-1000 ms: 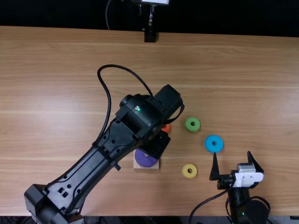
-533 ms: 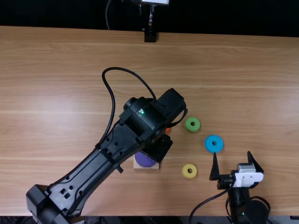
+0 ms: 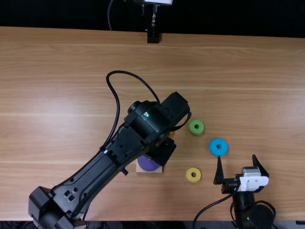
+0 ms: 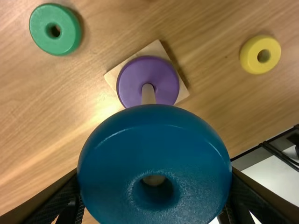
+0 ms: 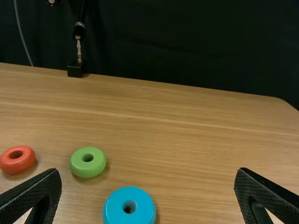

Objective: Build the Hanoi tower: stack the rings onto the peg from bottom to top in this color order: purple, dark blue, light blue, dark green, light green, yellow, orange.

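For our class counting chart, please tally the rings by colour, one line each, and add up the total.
Purple ring: 1
Dark blue ring: 1
Light blue ring: 1
Dark green ring: 1
Light green ring: 1
Yellow ring: 1
Orange ring: 1
Total: 7

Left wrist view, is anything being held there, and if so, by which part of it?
Yes, the dark blue ring is in the left hand, gripped on opposite sides of its outer rim.
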